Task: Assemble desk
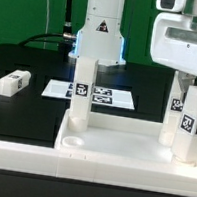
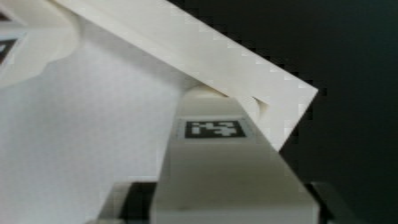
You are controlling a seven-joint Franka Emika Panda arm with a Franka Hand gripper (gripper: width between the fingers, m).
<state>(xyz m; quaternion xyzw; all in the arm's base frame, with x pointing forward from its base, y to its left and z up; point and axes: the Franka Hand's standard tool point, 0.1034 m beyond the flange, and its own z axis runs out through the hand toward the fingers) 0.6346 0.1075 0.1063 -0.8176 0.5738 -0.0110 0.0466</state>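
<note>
Closest to me, the desk top point(image 1: 119, 155) lies on the black table point(image 1: 24, 112). 2 standing legs point(image 1: 80, 94) rise from it. The gripper point(image 2: 228, 205) seems to pinch a 3rd leg point(image 1: 192, 124) at its corner. 1 loose leg point(image 1: 13, 80) is unfitted.

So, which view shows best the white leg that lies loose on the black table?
It is the exterior view: the loose leg lies whole at the exterior view's left. The wrist view does not show it.

Smooth white plastic leg point(image 2: 222, 172), matt black table point(image 1: 24, 113)
</note>
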